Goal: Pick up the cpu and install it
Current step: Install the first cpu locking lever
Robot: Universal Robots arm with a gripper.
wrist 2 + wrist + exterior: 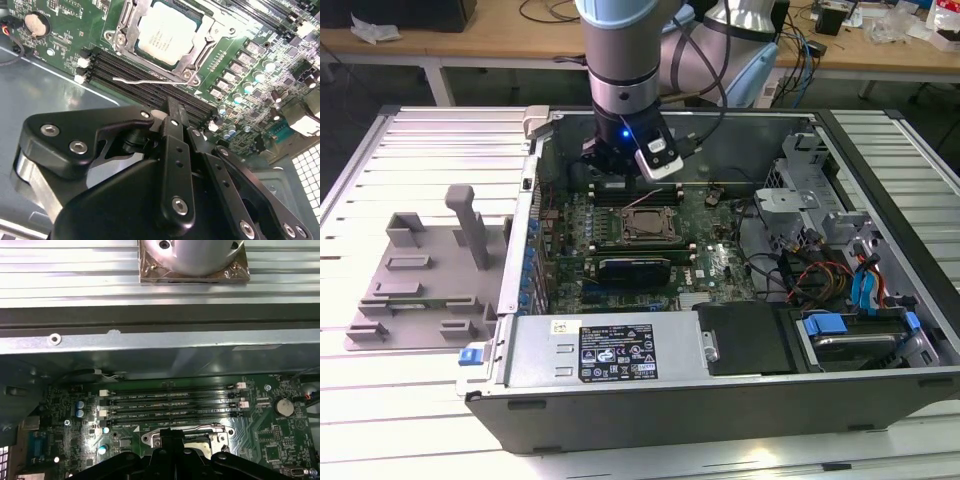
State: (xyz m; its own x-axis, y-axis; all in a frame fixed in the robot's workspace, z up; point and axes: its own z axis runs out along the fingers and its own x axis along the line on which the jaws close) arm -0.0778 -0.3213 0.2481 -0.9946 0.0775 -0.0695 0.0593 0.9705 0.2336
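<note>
The cpu [165, 31], a flat square chip with a silver-grey top, lies in the silver socket frame [129, 26] on the green motherboard; in the exterior view the cpu [645, 226] is at the middle of the open computer case. My gripper [171, 107] hangs over the memory slots [150, 85] just beyond the socket, apart from the chip. Its black fingers [175, 150] are pressed together with nothing visible between them. A thin wire lever [145, 81] runs along the socket's edge. The first wrist view has the gripper [172, 436] above the socket edge [220, 436].
A grey plastic tray [415, 285] with upright posts lies on the slatted table at the exterior view's left. The case wall [530, 215], a drive cage [805, 195] with cables and a silver-grey power supply [620, 350] surround the board.
</note>
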